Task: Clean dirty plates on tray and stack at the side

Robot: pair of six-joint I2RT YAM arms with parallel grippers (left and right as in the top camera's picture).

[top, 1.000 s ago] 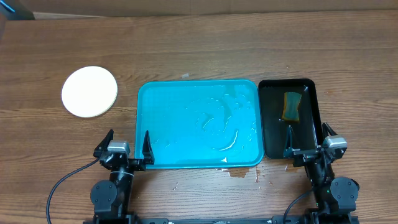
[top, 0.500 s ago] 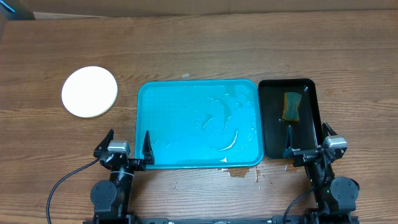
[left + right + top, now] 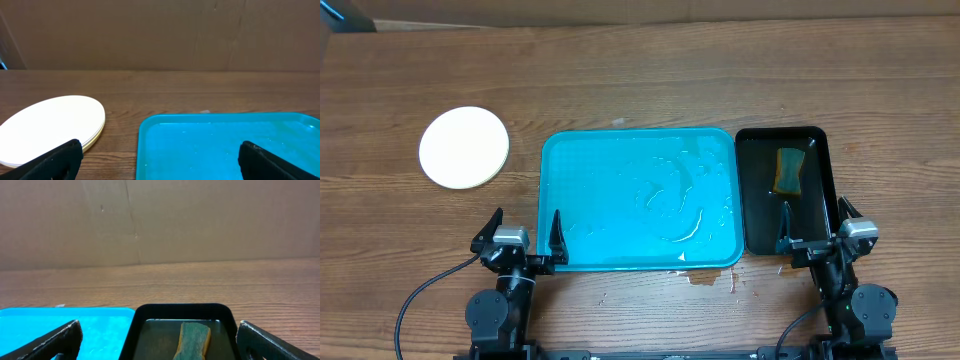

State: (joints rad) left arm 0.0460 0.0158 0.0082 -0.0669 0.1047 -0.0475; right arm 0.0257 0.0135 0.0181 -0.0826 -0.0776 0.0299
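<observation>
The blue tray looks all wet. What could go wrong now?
The tray holds water, and one finger of the open left gripper hangs well above its rim; a bump might slosh some out. A little puddle lies on the table by the near rim and could spread. The stacked plates sit loose beside the tray, so a knock might slide them.
</observation>
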